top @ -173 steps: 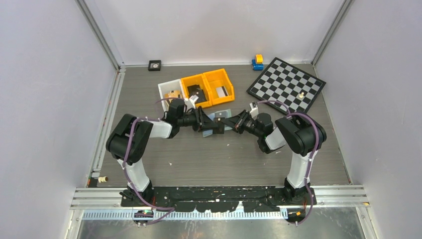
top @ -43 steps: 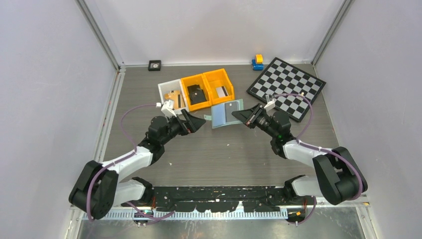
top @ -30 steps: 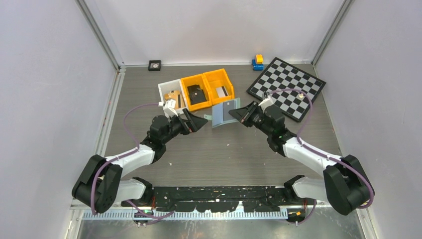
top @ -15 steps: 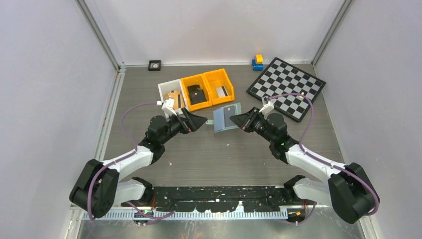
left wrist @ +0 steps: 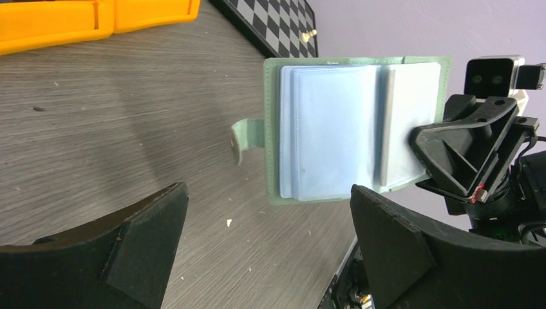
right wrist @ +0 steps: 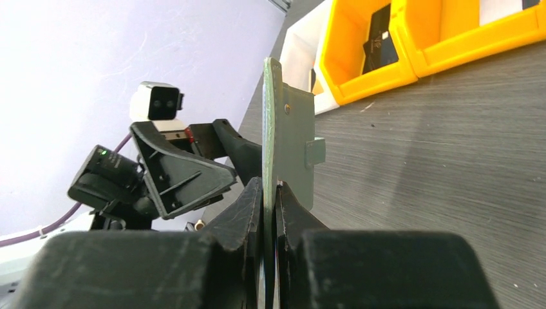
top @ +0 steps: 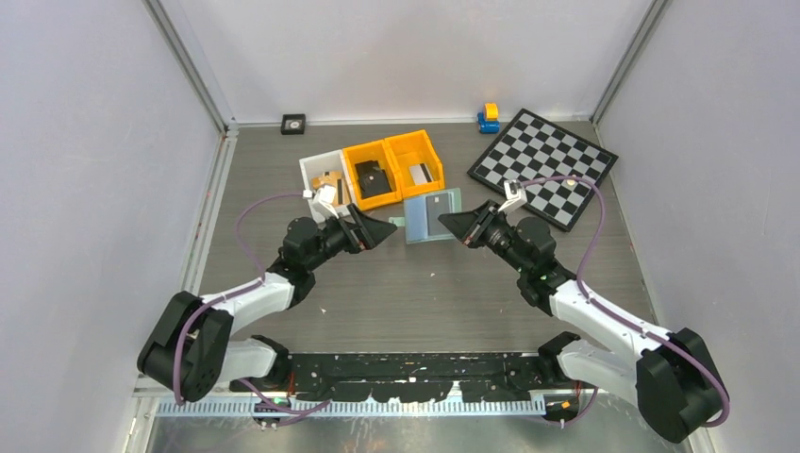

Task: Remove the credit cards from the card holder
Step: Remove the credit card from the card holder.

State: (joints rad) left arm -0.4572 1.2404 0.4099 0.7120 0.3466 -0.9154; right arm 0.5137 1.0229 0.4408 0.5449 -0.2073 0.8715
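From above, two arms reach in from the near edge and their grippers face each other across the middle of the table (top: 283,170). The left gripper (top: 385,229) is spread wide and grasps nothing. The right gripper (top: 443,221) is pinched on one side edge of the card holder (top: 429,217), which sits between the two grippers, just in front of the bins. There are three bins in a row: one white bin (top: 316,169) with something brownish in it, and two orange ones. The nearer orange bin (top: 361,154) holds a black item (top: 375,179). The farther orange bin (top: 415,143) holds a pale card with a dark stripe (top: 422,173). One checkerboard (top: 542,160) lies at the far right with a single small pale piece (top: 571,176) on it. One blue-and-yellow toy (top: 488,117) and one small black square (top: 293,124) sit by the back wall.

The left wrist view looks between its own two black fingers (left wrist: 129,251) at the card holder (left wrist: 328,132), opened flat towards the camera. It shows two light-blue sleeve pages inside a sage-green border, and one strap tab (left wrist: 248,138) juts from the free edge. The right gripper (left wrist: 428,148) clamps the other edge. Both orange bins and a corner of the checkerboard (left wrist: 277,19) show along the top.

The right wrist view sees the card holder (right wrist: 290,145) edge-on and upright, nipped between its two fingers (right wrist: 248,206), which are closed tight on it. Beyond the holder the left gripper (right wrist: 219,170) stands spread. The white bin (right wrist: 299,48) and the two orange bins are behind, and the black item (right wrist: 380,42) shows in the nearer one.
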